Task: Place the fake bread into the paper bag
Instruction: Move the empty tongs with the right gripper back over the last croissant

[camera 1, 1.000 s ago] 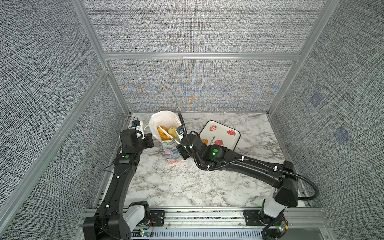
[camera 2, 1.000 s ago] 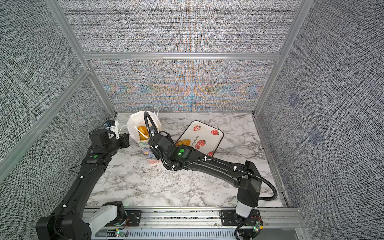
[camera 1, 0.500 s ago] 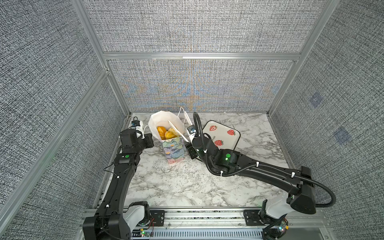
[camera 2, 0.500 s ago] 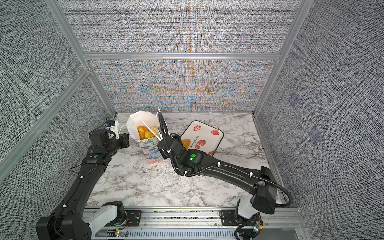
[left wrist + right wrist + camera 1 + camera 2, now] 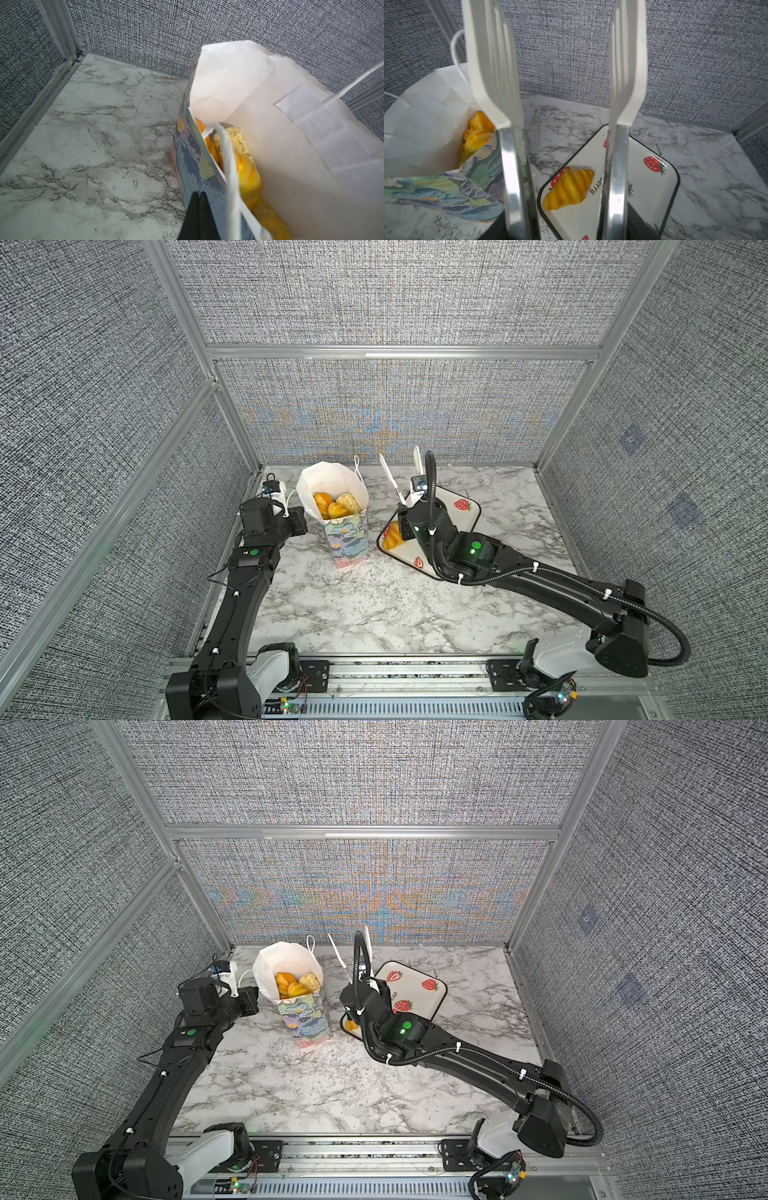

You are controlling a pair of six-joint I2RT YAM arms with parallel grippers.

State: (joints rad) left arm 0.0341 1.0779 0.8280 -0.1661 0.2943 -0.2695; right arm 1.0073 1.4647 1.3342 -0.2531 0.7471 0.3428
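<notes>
The left gripper (image 5: 197, 207), jaws closed, sits at the left rim of the bag (image 5: 349, 535). The right gripper (image 5: 411, 510) clamps open tongs (image 5: 492, 72) over a tray (image 5: 654, 187) bearing one croissant (image 5: 569, 189).

Paper bag (image 5: 349, 539) mouth open; right arm (image 5: 540, 580) and tongs (image 5: 392, 481) overhang the tray (image 5: 451, 495).

We see our right gripper (image 5: 406, 510) pull away from the mouth of the paper bag (image 5: 347, 539) and now hang over the strawberry tray (image 5: 465, 506). The white tongs (image 5: 390, 481) it carries are clear of the bag, blades apart and empty. The fake bread (image 5: 332, 506) inside is now uncovered in both top views.
</notes>
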